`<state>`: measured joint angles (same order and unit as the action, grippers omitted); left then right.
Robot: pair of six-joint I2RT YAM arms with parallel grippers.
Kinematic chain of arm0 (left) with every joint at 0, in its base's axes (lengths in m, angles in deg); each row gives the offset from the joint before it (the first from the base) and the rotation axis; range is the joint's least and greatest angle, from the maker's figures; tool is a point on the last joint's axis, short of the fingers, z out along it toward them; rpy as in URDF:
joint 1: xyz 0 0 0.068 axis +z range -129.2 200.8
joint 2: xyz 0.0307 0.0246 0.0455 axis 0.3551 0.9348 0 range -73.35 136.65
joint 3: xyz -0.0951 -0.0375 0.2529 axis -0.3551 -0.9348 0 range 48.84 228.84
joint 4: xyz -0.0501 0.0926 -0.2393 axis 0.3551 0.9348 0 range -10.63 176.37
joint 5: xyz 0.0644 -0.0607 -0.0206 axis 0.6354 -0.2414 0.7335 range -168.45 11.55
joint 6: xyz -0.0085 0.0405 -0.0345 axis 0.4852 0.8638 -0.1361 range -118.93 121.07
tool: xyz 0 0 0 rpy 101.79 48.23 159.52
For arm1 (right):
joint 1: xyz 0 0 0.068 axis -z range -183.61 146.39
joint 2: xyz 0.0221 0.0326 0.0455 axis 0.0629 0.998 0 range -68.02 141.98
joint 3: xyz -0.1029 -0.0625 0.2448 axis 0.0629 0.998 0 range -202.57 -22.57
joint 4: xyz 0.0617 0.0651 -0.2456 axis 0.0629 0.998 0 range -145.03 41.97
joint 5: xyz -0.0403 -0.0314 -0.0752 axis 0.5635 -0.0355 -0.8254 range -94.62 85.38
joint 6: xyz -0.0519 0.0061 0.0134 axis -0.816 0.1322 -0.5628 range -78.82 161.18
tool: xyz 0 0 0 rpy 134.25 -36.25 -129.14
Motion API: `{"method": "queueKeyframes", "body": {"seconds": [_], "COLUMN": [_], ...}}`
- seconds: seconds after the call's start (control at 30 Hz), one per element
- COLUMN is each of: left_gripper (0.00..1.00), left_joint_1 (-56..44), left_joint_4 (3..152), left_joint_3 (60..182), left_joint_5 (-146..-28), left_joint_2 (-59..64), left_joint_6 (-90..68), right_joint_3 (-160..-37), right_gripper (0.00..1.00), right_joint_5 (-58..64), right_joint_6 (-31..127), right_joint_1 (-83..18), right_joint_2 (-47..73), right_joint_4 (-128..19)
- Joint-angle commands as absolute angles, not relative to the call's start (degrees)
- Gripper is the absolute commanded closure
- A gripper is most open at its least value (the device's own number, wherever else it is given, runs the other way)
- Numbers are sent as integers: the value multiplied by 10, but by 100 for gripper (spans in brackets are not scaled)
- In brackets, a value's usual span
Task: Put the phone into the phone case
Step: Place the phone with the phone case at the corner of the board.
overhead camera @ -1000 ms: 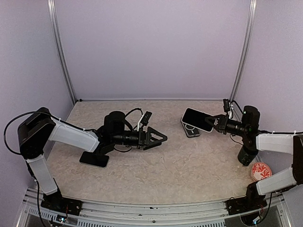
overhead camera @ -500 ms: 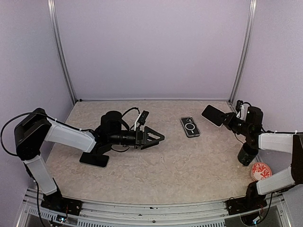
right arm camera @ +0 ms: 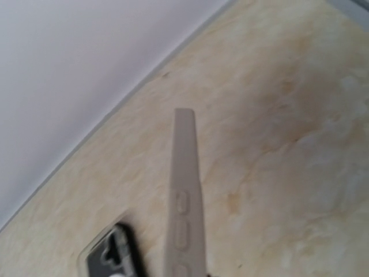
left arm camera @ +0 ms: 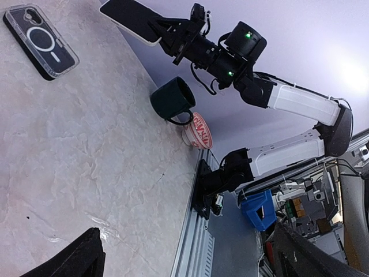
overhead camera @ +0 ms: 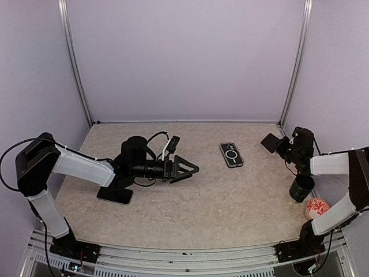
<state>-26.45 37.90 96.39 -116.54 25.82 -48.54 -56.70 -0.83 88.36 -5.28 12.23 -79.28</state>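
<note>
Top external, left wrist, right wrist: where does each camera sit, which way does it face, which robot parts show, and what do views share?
Top external: above, behind the bases, looking down at the table; both arms show.
Left wrist: on the left arm, facing the right gripper and mug; own fingertips at bottom.
Right wrist: faces down along the held phone case; no fingers show.
Shared: the cased phone, in all three.

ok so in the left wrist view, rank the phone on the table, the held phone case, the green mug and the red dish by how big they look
1. phone on the table, largest, but nearest the camera
2. phone case and green mug, about alike
3. red dish, smallest, seen at an angle
</note>
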Motion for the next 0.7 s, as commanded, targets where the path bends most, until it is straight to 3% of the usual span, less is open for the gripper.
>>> {"method": "queueKeyframes", "body": {"seconds": [0.0,0.67], "left_gripper": [1,1], "left_joint_1": [-262,-258], "left_joint_4": [375,375], "left_joint_3": [953,931], "left_joint_5": [-1158,-1148], "left_joint_2": [240,216], "left_joint_6": [-475,-472], "right_joint_3": [-609,-750], "right_gripper": [100,100], "right_joint_5": [-61,19], "right_joint_6": [922,1105], "right_joint_1": [-45,-43], "right_joint_2": [158,388], "right_joint_4": [-839,-885]}}
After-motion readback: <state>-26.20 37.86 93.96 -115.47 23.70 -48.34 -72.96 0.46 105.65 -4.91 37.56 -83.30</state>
